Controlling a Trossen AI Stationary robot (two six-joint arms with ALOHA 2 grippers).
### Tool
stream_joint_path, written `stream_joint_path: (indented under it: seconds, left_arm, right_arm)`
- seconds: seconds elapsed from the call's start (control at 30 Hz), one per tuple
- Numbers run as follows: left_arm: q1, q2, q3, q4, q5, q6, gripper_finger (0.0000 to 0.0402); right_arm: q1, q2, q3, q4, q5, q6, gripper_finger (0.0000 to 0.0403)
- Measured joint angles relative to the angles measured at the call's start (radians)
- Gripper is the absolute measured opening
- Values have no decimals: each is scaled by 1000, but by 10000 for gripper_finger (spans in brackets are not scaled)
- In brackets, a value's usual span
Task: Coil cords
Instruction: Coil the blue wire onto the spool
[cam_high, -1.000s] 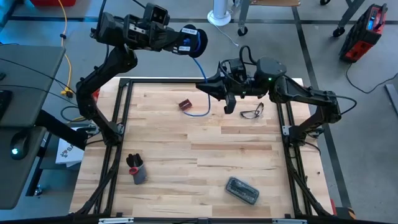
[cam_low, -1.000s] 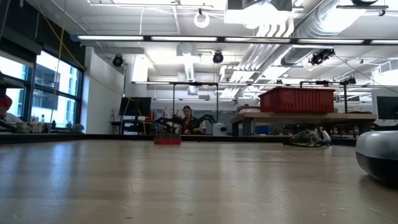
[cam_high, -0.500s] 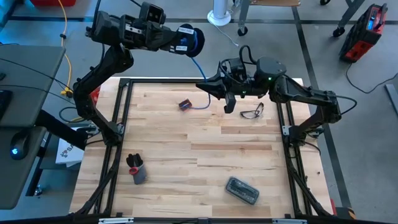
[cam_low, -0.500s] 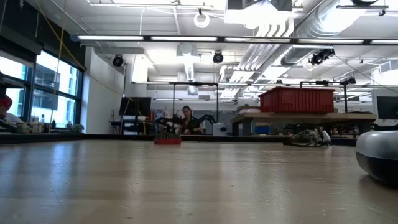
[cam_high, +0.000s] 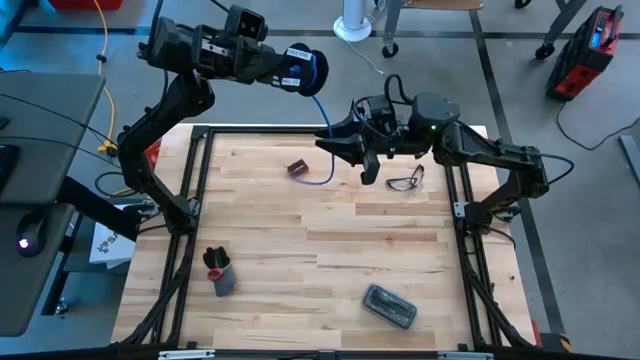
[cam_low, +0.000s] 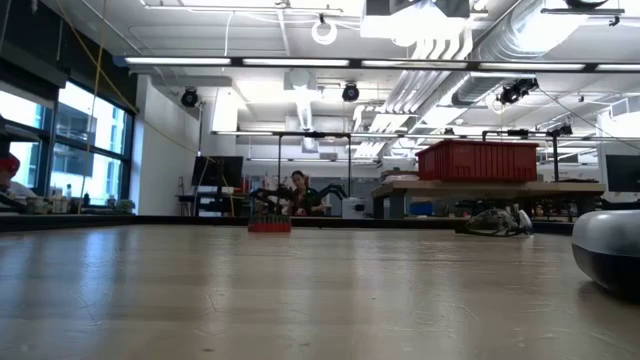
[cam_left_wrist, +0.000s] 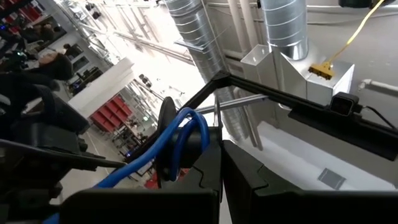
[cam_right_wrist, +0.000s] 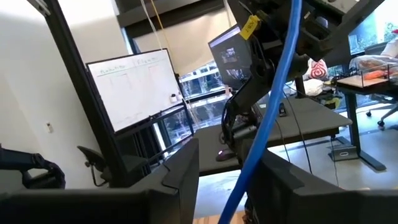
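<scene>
Blue cord (cam_high: 322, 120) runs from a reel (cam_high: 311, 68) clamped in the left gripper (cam_high: 298, 68), upper centre, down between the right gripper's (cam_high: 338, 146) parted fingers.

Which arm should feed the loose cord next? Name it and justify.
Right. The right gripper sits at the blue cord with the cord running between its open fingers, while the left gripper is shut on the reel.

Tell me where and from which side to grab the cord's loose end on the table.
Probably the bare end beside the reddish block, from above: it is lying flat. The blue cord runs from that end toward the right gripper; the left gripper holds the reel beyond the table's edge.
</scene>
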Motion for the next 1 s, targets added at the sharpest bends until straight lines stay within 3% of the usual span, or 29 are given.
stream_joint_path:
  seconds: [0.27,1.0]
  left_arm:
    - [-4,-18,1,6,50,-35,0]
    - [-19,-35,1,-18,52,-6,0]
  right_arm:
    - [-22,0,0,-23,15,-3,108]
    - [-39,0,0,-23,32,-16,86]
